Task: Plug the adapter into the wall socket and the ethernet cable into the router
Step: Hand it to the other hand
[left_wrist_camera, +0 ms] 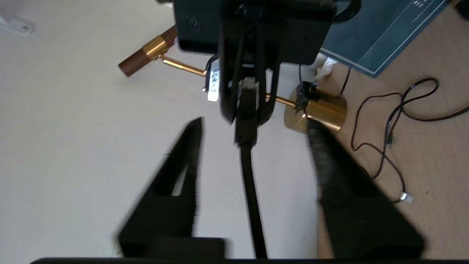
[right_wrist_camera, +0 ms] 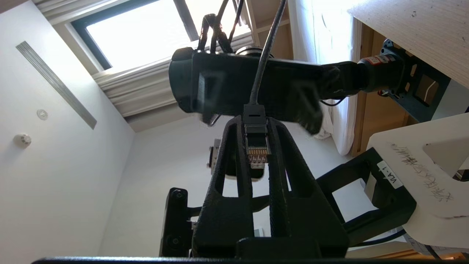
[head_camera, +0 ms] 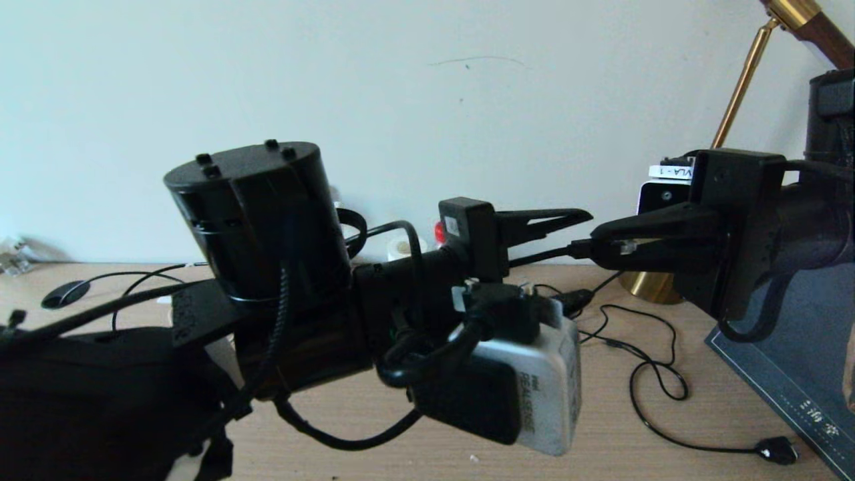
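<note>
Above the tabletop (head_camera: pixel 481 441), in the head view, the two arms meet nose to nose before a pale wall. The left gripper (head_camera: pixel 574 217) reaches in from the left, its wrist camera hanging below it, and the right gripper (head_camera: pixel 604 240) comes in from the right. The right jaws pinch the plug of the ethernet cable (head_camera: pixel 624 248), and the black lead runs from there back along the left arm. A brass lamp (head_camera: pixel 644 286) stands behind the right gripper, its stem rising toward the upper right corner. A thin black wire (head_camera: pixel 651 374) loops over the wood and ends in a small black plug near the lower right edge. A dark blue mat (head_camera: pixel 795 361) lies at the right.

From the left wrist view, the left gripper (left_wrist_camera: pixel 253 126) has its jaws spread, one finger on each side of the ethernet cable (left_wrist_camera: pixel 251 183), neither touching it. The cable runs straight between them to the right gripper (left_wrist_camera: pixel 247 117), whose jaws are clamped on the plug. The lamp (left_wrist_camera: pixel 318 110) lies beyond.

From the right wrist view, the right gripper (right_wrist_camera: pixel 256 126) holds the ethernet cable (right_wrist_camera: pixel 256 146) by its plug, gold contacts showing, with the jaws clenched on both sides. The lead climbs past the left arm's dark housing toward a bright window.
</note>
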